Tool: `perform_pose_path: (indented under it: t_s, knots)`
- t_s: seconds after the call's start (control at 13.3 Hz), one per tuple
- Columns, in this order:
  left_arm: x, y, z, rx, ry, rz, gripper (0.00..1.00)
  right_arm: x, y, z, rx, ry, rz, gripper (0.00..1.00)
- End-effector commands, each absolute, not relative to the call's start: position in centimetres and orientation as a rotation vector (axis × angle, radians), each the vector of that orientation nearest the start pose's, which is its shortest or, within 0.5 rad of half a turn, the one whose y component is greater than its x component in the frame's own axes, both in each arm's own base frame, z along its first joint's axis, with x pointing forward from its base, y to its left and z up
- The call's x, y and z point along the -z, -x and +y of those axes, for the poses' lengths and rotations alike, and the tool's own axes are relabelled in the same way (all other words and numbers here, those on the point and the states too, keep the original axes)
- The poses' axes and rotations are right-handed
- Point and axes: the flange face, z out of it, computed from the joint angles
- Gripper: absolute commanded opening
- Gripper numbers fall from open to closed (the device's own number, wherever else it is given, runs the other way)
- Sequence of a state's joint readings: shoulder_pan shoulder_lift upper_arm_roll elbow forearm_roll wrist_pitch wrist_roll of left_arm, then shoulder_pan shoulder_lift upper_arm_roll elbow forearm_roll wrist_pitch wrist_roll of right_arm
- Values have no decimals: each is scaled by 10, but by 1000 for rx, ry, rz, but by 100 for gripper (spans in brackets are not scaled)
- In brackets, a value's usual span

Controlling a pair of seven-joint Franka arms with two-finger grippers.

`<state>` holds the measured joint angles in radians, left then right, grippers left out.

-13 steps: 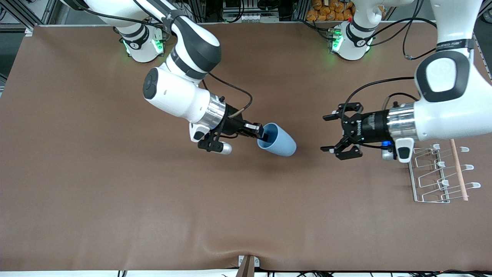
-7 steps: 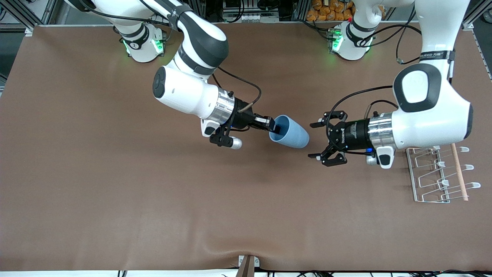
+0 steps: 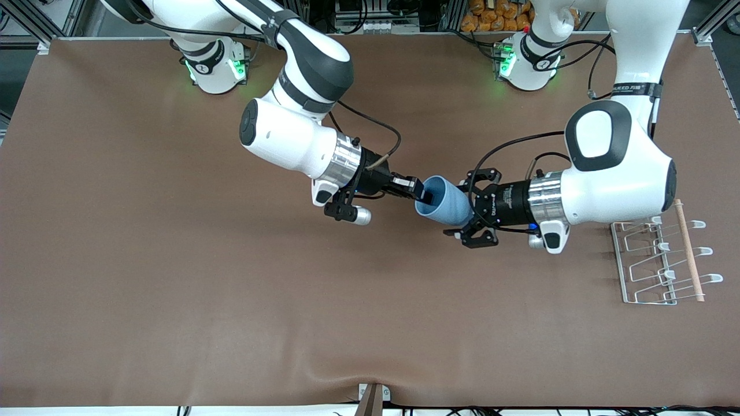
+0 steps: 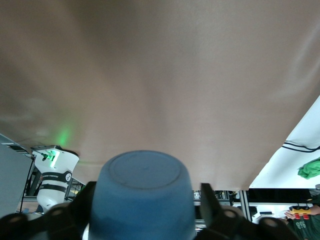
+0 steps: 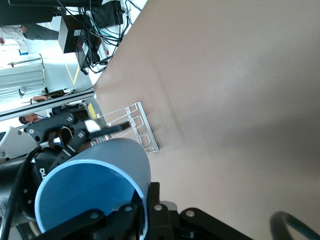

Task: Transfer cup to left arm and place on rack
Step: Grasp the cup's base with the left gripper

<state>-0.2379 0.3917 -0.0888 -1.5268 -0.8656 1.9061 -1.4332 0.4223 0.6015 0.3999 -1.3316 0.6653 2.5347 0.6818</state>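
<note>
Legible text is scarce. A dark band (image 3: pixel 636 89) round the left arm's upper link carries white lettering, only partly readable; it ends in "ED" followed by two characters that cannot be made out. The black wrist body (image 3: pixel 502 203) of the left arm bears small white lettering too fine to read. The right arm's base (image 3: pixel 209 65) shows a small round emblem without readable characters.

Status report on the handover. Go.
Right gripper shut on cup rim, held over mid-table. Left gripper open, fingers straddling the cup's base. Rack at the left arm's end; nothing between.
</note>
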Motion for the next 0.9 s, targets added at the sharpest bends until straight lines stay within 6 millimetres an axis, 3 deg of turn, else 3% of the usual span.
perform_pose_path:
  t_s: [0.0, 0.07, 0.15, 0.45, 0.52, 0.6, 0.82]
  knots:
    - [-462, -632, -269, 855, -1874, 1602, 38, -476, -583, 502, -88, 2121, 498, 0]
    - [-462, -633, -266, 852, -1871, 1606, 24, -476, -583, 502, -88, 2121, 498, 0]
    - [-462, -633, -265, 850, -1874, 1600, 0, -476, -583, 502, -88, 2121, 498, 0]
    - [-466, -637, -251, 822, -1888, 1589, 0, -478, -586, 497, -82, 2118, 501, 0]
    - [-472, -640, -245, 786, -1916, 1581, 0, -479, -589, 493, -80, 2115, 507, 34]
    - [-479, -642, -240, 754, -1950, 1577, 0, -481, -588, 493, -76, 2115, 506, 99]
    - [-488, -644, -219, 713, -2054, 1575, 0, -483, -589, 491, -69, 2118, 504, 100]
